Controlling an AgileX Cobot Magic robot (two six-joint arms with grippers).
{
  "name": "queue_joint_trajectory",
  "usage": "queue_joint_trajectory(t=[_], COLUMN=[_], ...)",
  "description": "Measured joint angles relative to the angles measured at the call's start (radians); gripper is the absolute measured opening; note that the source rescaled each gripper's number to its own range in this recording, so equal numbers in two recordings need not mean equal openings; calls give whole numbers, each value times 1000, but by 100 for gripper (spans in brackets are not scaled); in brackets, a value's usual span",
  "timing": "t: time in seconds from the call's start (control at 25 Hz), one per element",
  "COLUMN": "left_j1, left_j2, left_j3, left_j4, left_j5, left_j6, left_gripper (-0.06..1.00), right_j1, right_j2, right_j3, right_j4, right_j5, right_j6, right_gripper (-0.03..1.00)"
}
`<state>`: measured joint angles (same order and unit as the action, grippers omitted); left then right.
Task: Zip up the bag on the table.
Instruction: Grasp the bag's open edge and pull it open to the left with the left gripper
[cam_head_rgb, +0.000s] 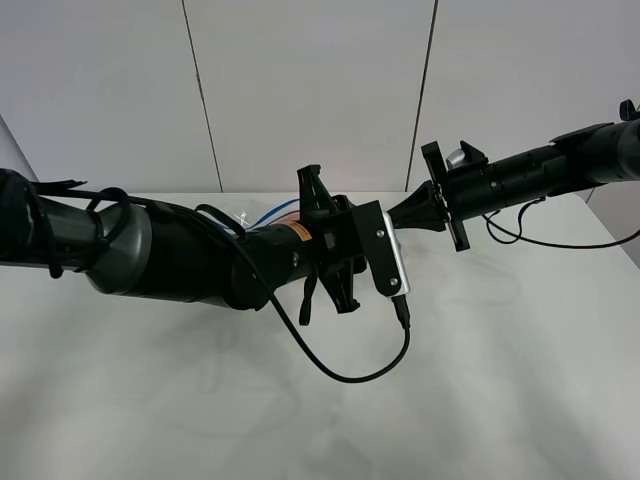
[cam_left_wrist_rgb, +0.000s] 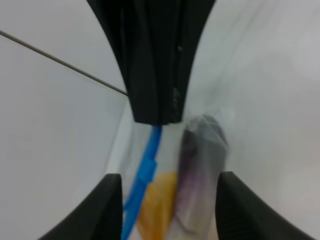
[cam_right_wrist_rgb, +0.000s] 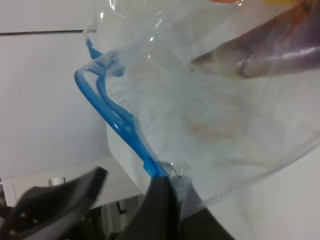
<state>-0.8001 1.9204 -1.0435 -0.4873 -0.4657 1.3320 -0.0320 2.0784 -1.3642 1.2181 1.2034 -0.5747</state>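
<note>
right pincer (cam_left_wrist_rgb: 156, 112) closed on blue zipper strip (cam_right_wrist_rgb: 107, 112) at corner of bag (cam_right_wrist_rgb: 215, 125), left pincer (cam_left_wrist_rgb: 169, 175) open facing it, fingers (cam_left_wrist_rgb: 112, 210) astride bag with gaps both sides, strip's far end parted in a loop, counter (cam_head_rgb: 500, 380) wide beneath both arms

From above, the left arm (cam_head_rgb: 180, 255) hides nearly all of the bag (cam_head_rgb: 242, 217), and only a sliver of its blue zipper strip (cam_head_rgb: 280, 209) shows. In the left wrist view the bag's yellow fruit (cam_left_wrist_rgb: 157, 210) and eggplant (cam_left_wrist_rgb: 192, 180) are smeared and cut off. So is the right gripper (cam_left_wrist_rgb: 157, 119) at the strip. The right wrist view crops the bag just past the eggplant.
</note>
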Motion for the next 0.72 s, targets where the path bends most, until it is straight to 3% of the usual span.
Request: queue_joint_trajectory(t=[0.24,0.72], left_j1=[0,0], left_j2=[69,88], left_j3=[-1,-25], left_j4=[36,112], left_j5=[-135,-184], left_j6=[-1,-70], left_gripper=[51,44], right_j1=[0,0], right_j2=[0,0], right_j3=[0,0], right_j4=[1,1], right_j5=[0,0], right_j6=[2,3], right_gripper=[0,0])
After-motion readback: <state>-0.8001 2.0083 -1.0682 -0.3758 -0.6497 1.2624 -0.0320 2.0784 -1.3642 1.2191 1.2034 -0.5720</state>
